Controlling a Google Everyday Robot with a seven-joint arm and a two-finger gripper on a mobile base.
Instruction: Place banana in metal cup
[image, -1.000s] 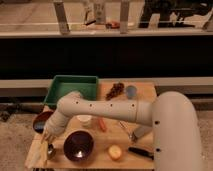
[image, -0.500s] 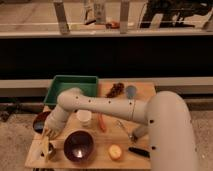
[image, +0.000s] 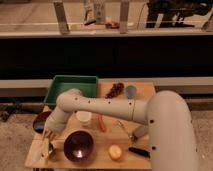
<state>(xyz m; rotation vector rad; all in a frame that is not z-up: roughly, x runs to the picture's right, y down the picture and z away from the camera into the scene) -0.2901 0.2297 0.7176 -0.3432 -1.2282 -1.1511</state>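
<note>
- One view only, set high behind the arm (image: 170, 130), looking forward and down.
- Arm's white upper link sits close to the lens and fills the lower right.
- Table (image: 145, 89) lies at mid-range, whole top in frame.
- Beyond it the view faces a dark wall (image: 100, 57) and a railing (image: 60, 17).
- Gripper (image: 48, 140) is at lower left, over the table's near-left corner.

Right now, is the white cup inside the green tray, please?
No, the white cup stands on the table in front of the green tray; the pincer is at the table's front-left corner.
</note>
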